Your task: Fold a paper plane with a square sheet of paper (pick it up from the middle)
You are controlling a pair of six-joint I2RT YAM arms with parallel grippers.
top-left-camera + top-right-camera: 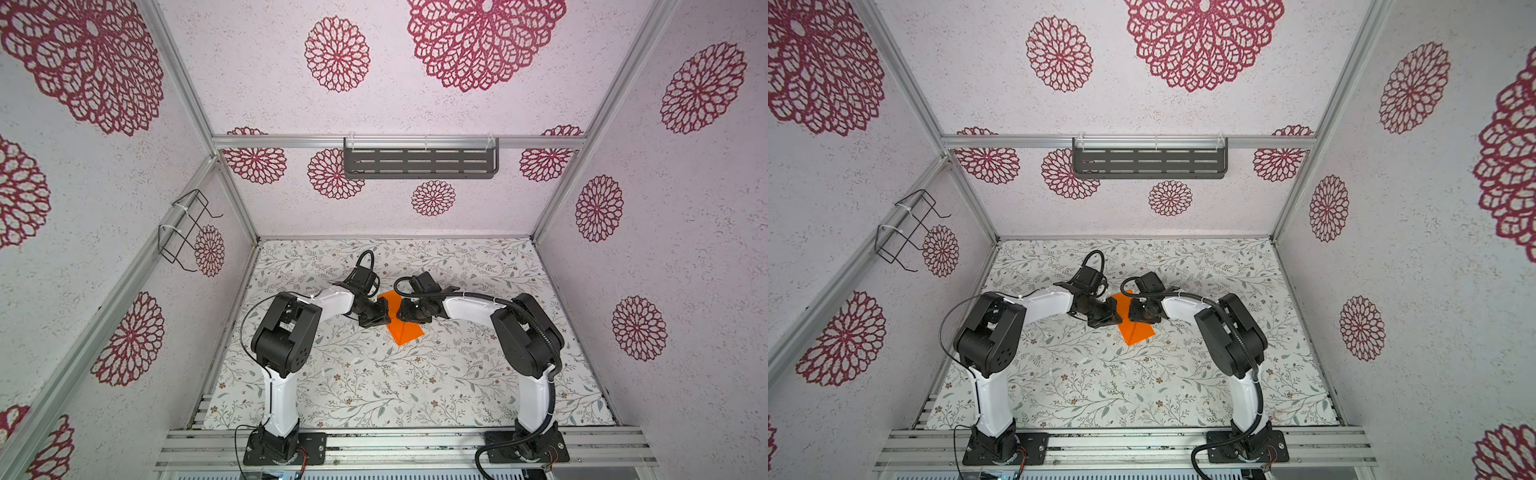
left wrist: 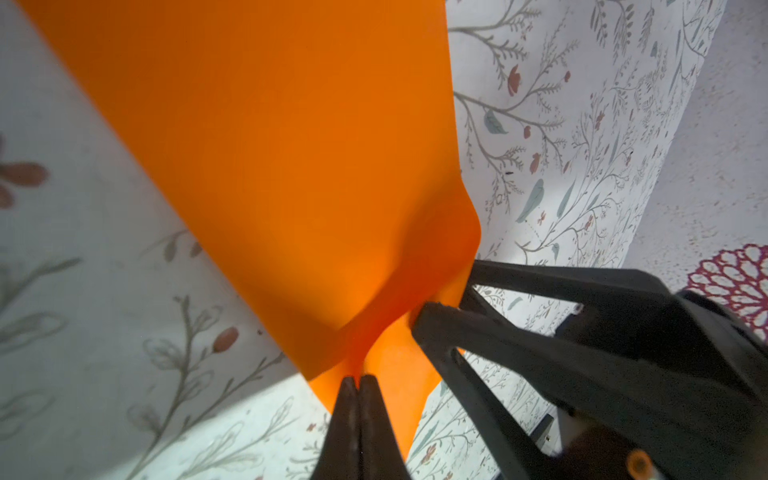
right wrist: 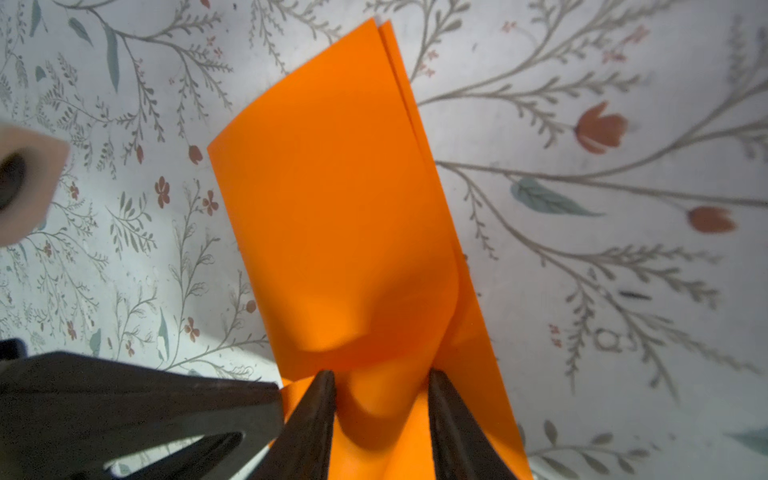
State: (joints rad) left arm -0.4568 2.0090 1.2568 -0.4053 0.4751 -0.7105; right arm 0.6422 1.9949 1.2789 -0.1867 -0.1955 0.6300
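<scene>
The square sheet of paper (image 1: 404,331) (image 1: 1137,331) is bright orange and doubled over into a loose rectangle, with two layered edges showing in the right wrist view (image 3: 340,187). It is lifted at its middle between the two grippers at the table's middle. My left gripper (image 2: 357,379) (image 1: 384,318) is shut, pinching the sheet's (image 2: 291,166) edge. My right gripper (image 3: 380,374) (image 1: 401,311) stands open, its fingers (image 3: 322,399) apart astride a bulge of the fold. The grippers almost touch each other. No paper plane is in view.
The floral table cover (image 1: 374,382) lies all around the sheet. A dark slotted shelf (image 1: 419,162) hangs on the back wall and a wire holder (image 1: 187,230) on the left wall. Both arm bases stand at the front rail (image 1: 399,440).
</scene>
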